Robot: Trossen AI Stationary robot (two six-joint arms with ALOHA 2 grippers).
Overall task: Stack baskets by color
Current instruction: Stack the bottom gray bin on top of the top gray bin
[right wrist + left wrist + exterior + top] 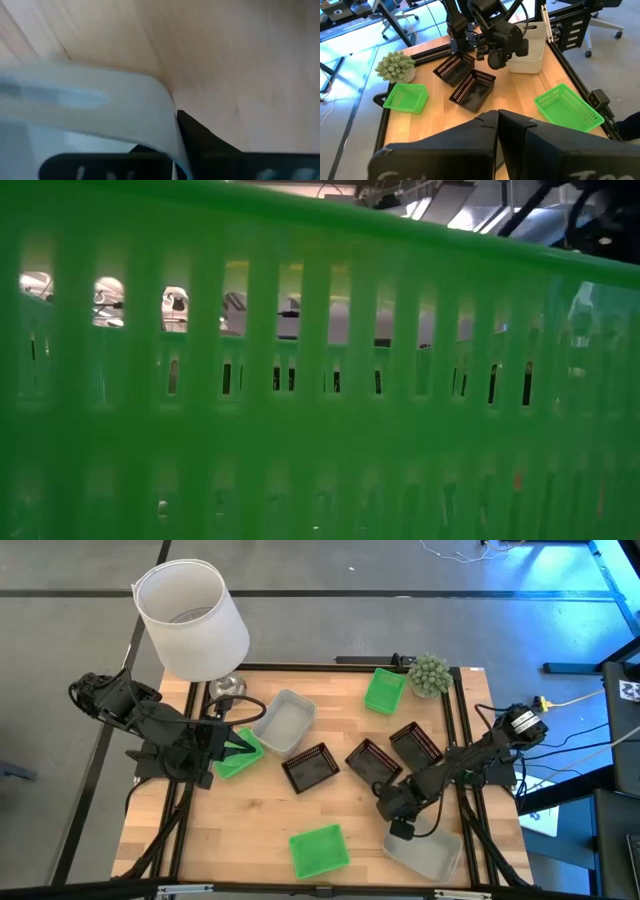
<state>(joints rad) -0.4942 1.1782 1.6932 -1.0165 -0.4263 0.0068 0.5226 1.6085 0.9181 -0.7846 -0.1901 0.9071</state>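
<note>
We see a grey floor [330, 630] crossed by dark seams around the wooden tabletop [250, 830], blue light falling at the far right, and office chairs [600, 17] on the floor beyond.

Green basket wall [320, 410] fills low view, tabletop behind hidden. Grey-white basket rim [100, 100] blurred, cut off; right end effector [172, 150] partly behind rim.

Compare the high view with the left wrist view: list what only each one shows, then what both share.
Only the high view shows the white lampshade, the grey-white basket beside it and the left arm. Only the left wrist view shows the office chairs beyond the table. Both show the right gripper on the rim of another grey-white basket, the black baskets, the plant ball and the wooden table.
</note>
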